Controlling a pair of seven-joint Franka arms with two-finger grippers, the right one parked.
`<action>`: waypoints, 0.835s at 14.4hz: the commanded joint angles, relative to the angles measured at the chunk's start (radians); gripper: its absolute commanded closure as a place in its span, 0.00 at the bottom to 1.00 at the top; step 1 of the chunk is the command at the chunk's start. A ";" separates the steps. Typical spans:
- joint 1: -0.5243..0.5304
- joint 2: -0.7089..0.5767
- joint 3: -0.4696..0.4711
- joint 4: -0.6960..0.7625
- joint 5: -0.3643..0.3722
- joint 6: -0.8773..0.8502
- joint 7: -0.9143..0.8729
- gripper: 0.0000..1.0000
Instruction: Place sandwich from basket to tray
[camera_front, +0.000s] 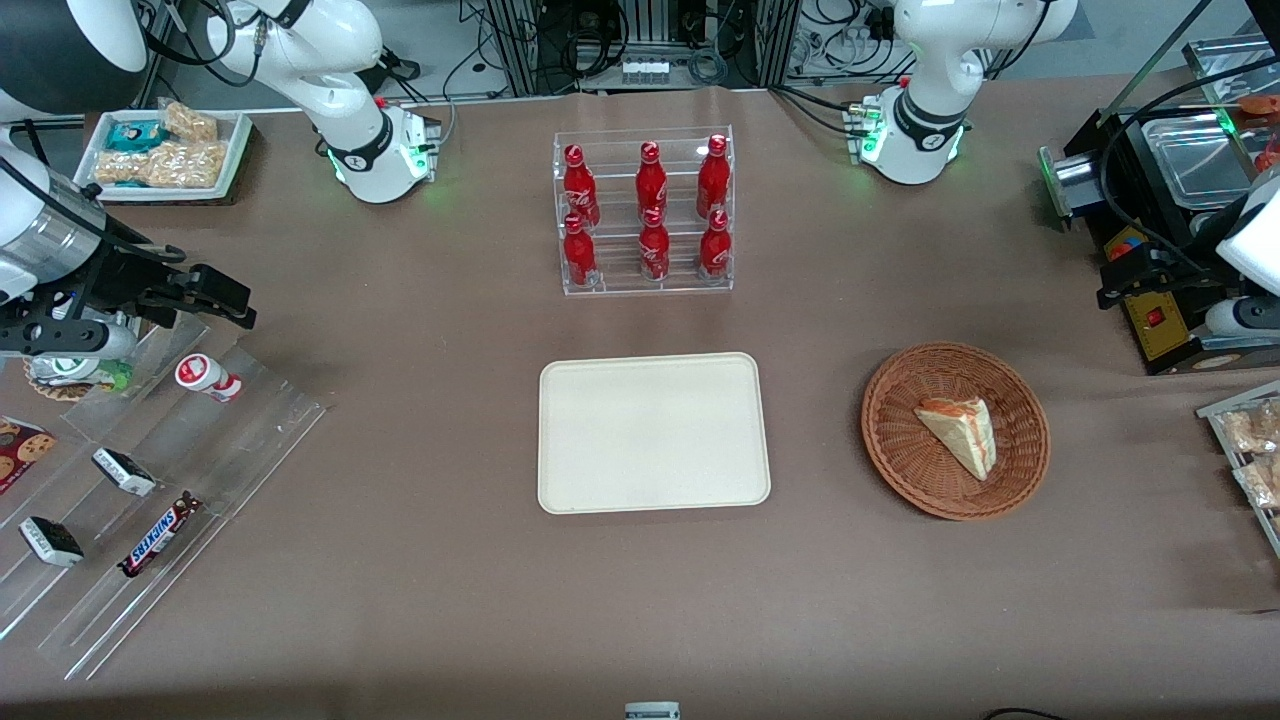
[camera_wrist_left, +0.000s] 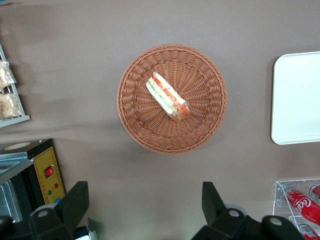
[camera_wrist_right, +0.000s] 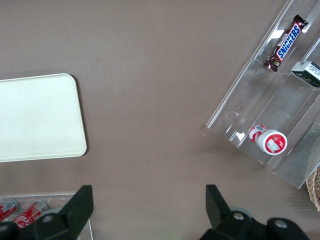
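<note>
Left arm's tool poised high above the bench, fingers spread wide apart and holding nothing. The sandwich lies in the wicker basket below the tool and somewhat ahead of its fingertips — not yet directly between them. Its long axis runs diagonally to the line joining the fingers, so a wrist turn seems needed before descent — the tray lies well off to one side.

The tray lies bare on the brown table; a clear rack holds a Snickers bar and 1 red-white cup.
</note>
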 joint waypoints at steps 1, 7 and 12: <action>0.008 -0.006 0.005 0.009 -0.009 -0.022 0.002 0.00; 0.007 -0.006 0.005 0.010 -0.007 -0.022 0.002 0.00; 0.004 -0.002 0.003 0.001 -0.004 -0.058 0.003 0.00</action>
